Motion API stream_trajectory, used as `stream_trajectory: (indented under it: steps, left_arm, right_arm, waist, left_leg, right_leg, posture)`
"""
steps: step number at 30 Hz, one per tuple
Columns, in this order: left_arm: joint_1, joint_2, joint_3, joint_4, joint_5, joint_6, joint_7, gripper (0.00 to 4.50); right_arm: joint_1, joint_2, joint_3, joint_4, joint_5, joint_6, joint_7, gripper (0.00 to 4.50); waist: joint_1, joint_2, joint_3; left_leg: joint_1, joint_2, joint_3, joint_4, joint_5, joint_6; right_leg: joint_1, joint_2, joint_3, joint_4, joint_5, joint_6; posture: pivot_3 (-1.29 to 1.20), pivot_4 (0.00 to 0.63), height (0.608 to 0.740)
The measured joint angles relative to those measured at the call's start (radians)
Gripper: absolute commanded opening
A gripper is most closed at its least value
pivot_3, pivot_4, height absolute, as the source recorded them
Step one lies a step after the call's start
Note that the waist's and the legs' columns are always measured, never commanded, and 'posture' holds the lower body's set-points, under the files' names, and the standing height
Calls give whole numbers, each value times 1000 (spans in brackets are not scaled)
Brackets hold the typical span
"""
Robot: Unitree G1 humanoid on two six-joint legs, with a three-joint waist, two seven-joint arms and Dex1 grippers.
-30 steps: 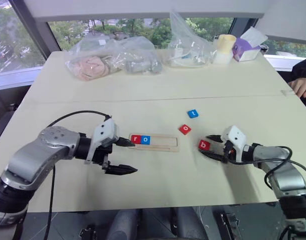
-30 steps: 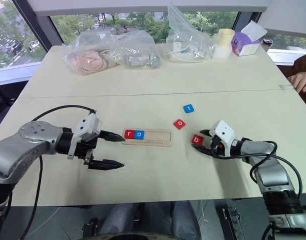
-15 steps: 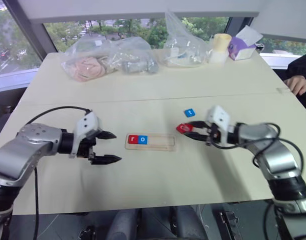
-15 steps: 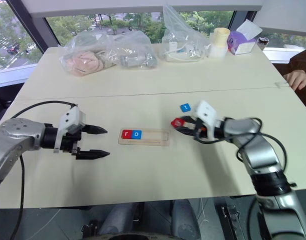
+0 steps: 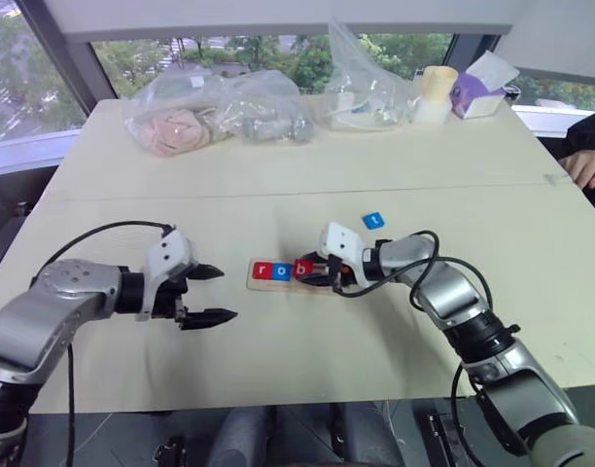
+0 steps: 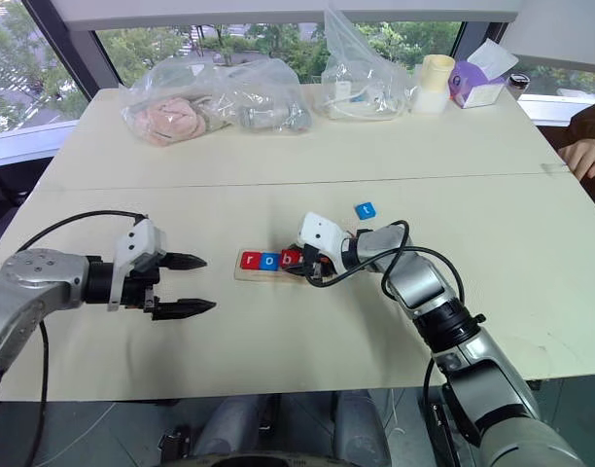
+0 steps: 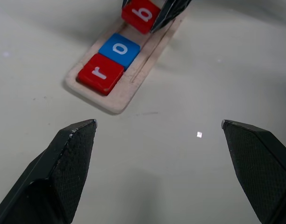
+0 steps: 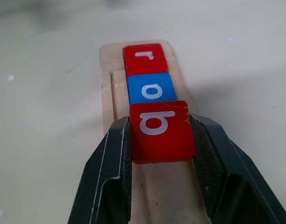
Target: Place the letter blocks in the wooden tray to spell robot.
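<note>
Over on the left, the left pincer (image 5: 212,294) hovers spread wide, holding nothing, aimed at the wooden tray (image 7: 116,100), which runs lengthwise left-right on the counter (image 5: 307,156). Red r (image 8: 144,58) and blue o (image 8: 151,89) sit in it; the right pincer (image 8: 161,140) clamps the red b (image 8: 160,130) just beside them over the slot.

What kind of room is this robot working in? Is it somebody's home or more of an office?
Probably an office or lab on an upper floor. A big pale work table stands by wide windows overlooking treetops, with bagged supplies and a tissue box along its far edge.
</note>
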Motion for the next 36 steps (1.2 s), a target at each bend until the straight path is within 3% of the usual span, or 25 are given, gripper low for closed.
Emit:
stream_trajectory:
  steps: [11,18,36]
  left_arm:
    - [6,-5,1,-8,-8,-1,32,4500]
    - [4,-14,-4,7,9,-7,32,4500]
    - [-32,-63,-50,57,76,-49,31,4500]
  right_arm:
    - [-25,50,2,83,-27,-38,10,1196]
    - [-30,71,0,114,-37,-46,1,4445]
    - [-17,73,-52,67,-47,-52,-47,4480]
  waist:
    - [-2,0,0]
    - [-1,0,0]
    - [-2,0,0]
  left_leg:
    - [1,0,0,0,1,-1]
    - [1,0,0,1,1,-1]
    - [1,0,0,1,1,-1]
  right_leg:
    - [0,1,0,3,0,0]
    - [0,1,0,3,0,0]
    - [-1,1,0,3,0,0]
  posture:
    - [0,150,740]
    - [0,150,740]
    - [0,150,740]
